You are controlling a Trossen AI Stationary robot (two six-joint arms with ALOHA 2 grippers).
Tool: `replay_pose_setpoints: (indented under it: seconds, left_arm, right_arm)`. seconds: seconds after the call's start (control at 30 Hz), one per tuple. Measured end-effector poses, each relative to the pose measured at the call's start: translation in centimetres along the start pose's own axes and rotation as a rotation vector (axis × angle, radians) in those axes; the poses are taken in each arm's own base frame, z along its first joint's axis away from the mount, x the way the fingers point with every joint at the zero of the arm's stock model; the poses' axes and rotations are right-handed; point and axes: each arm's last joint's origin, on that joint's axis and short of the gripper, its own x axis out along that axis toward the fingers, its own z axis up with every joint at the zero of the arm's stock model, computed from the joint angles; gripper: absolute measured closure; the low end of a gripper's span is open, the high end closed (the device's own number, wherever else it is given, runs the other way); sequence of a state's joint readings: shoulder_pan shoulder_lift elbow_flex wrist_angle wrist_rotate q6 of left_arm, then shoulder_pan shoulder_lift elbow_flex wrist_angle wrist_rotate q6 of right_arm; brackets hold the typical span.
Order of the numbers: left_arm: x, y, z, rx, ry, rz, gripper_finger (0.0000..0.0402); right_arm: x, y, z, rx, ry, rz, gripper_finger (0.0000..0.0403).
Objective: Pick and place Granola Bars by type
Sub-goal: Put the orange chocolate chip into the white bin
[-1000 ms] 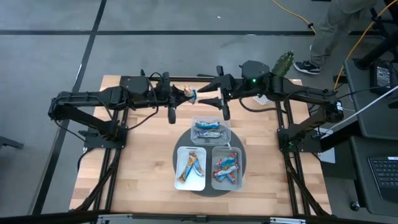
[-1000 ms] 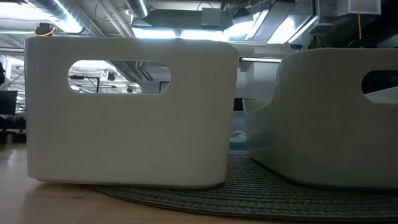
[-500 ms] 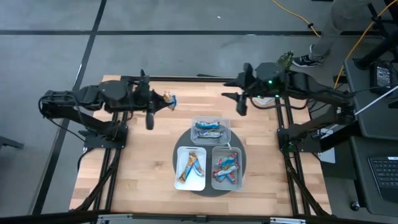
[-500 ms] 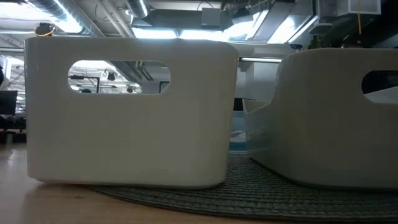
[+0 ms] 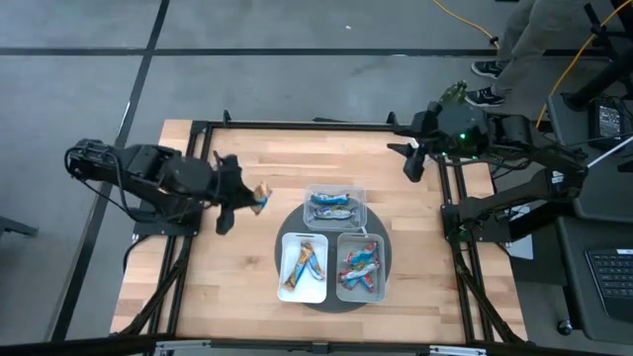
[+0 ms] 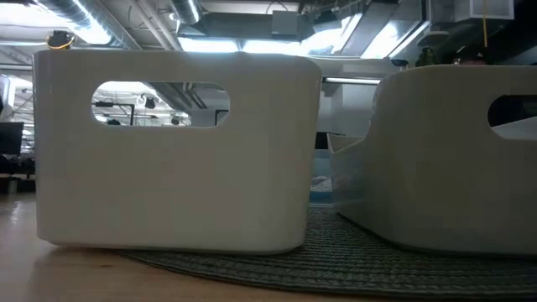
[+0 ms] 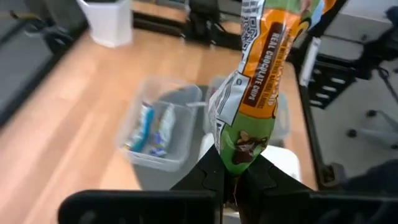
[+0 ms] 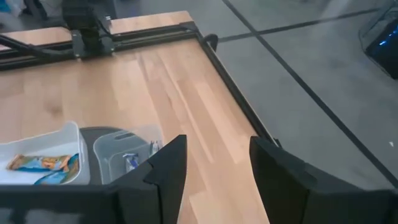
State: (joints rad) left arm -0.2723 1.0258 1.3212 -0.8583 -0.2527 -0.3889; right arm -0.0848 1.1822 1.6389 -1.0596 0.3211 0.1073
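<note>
Three trays [image 5: 335, 206] with bars [image 5: 303, 263] on mat [image 5: 289, 226] at table [image 5: 218, 267] centre.

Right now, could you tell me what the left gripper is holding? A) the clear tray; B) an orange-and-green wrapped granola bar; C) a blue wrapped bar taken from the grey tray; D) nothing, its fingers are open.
B: the left wrist view shows the left gripper shut on the lower end of an orange-and-green wrapped granola bar, which sticks up from its fingers.

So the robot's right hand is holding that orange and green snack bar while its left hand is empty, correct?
Not quite: the sides are swapped. The left hand pinches the orange and green snack bar, as the left wrist view shows; the right hand is open and empty.
</note>
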Motion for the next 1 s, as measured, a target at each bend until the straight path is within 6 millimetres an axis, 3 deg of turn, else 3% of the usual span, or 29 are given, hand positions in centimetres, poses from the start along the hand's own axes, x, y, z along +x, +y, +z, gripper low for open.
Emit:
replay_pose_setpoints:
  seconds: [0.27, 0.63, 1.0]
  left_arm:
    - [4.1, -2.8, -1.1, -0.052, 0.141, -0.02, 0.0392]
    - [12.7, -5.5, -4.0, -0.107, 0.381, 0.03, 0.0391]
    - [21.1, -6.8, -6.9, -0.18, 0.474, 0.003, 0.0391]
  right_arm:
    - [-0.9, 0.4, -0.5, -0.049, 0.009, 0.031, 0.0226]
    - [-1.8, 1.0, -1.3, -0.183, 0.048, 0.075, 0.0226]
    - [-3.5, 0.4, -1.7, -0.26, 0.005, 0.107, 0.0226]
